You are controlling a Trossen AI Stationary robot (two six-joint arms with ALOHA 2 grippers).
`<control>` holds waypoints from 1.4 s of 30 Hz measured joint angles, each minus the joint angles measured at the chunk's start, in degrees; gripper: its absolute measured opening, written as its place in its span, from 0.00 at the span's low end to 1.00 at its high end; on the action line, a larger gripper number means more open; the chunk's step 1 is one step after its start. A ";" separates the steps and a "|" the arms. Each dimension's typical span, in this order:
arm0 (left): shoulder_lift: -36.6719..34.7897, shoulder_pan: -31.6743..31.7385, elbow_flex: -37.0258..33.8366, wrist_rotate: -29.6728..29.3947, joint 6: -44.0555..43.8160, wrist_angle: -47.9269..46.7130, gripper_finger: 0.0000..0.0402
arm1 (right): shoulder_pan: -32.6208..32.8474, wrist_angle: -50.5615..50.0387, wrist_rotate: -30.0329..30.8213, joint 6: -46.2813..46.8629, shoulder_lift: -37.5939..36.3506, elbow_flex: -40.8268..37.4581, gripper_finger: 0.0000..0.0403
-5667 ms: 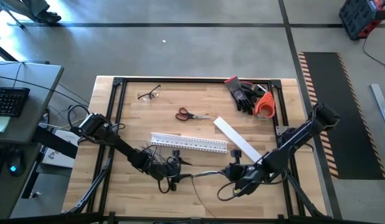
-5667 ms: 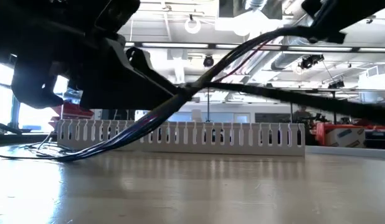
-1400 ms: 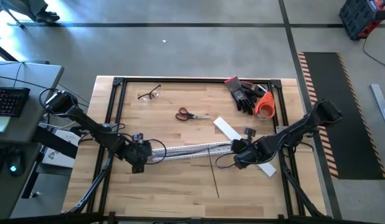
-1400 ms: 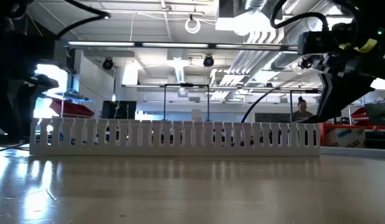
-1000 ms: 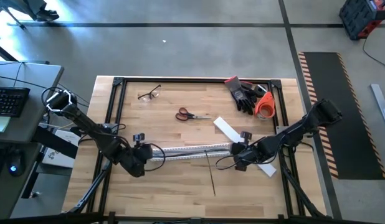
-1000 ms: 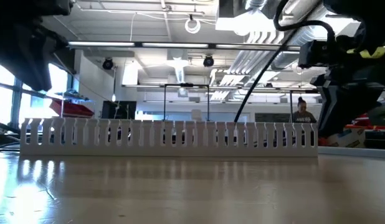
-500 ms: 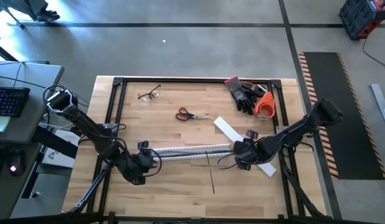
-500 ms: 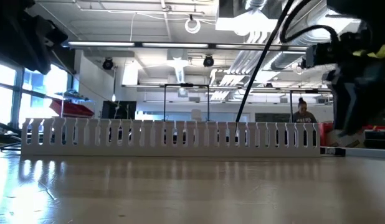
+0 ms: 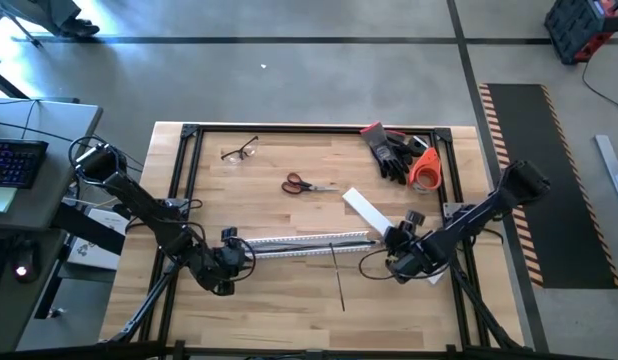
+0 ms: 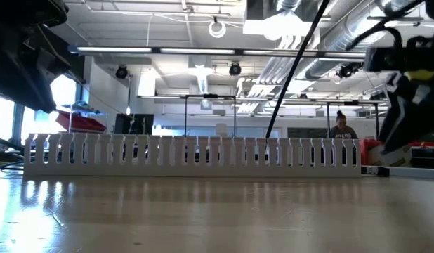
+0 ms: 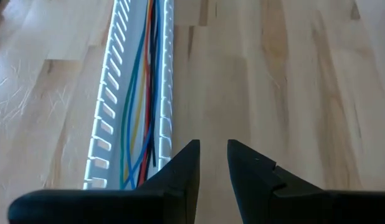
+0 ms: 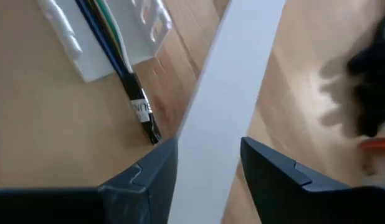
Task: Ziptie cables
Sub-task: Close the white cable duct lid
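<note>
We see the table [image 9: 289,170] carrying the white slotted duct [image 9: 304,243], the cables [image 11: 141,106] lying inside it along its length. The flat white cover strip [image 12: 233,87] lies beside its right end. The ziptie [image 9: 337,275] is in the duct at the cables, its tail sticking up and out. The right gripper [image 12: 208,163] hangs over the cover strip, fingers spread — empty. The left gripper [image 11: 210,163] sits at the duct's left end, fingers slightly parted, holding nothing.

Scissors [image 9: 297,184], glasses [image 9: 239,152], gloves [image 9: 389,150] and tape roll [image 9: 425,170] lie apart.
</note>
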 joint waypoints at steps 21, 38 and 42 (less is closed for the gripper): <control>0.00 0.06 -0.52 -0.28 0.07 1.99 0.16 | -10.77 43.52 5.61 -5.12 -6.08 -24.89 0.78; 0.00 -0.01 -0.50 -0.91 0.61 3.54 0.16 | -10.97 44.93 2.74 -2.60 -4.76 -27.35 0.57; 0.00 -0.03 -0.50 -1.85 0.64 3.73 0.16 | -10.93 45.16 3.08 -2.71 -4.33 -27.33 0.53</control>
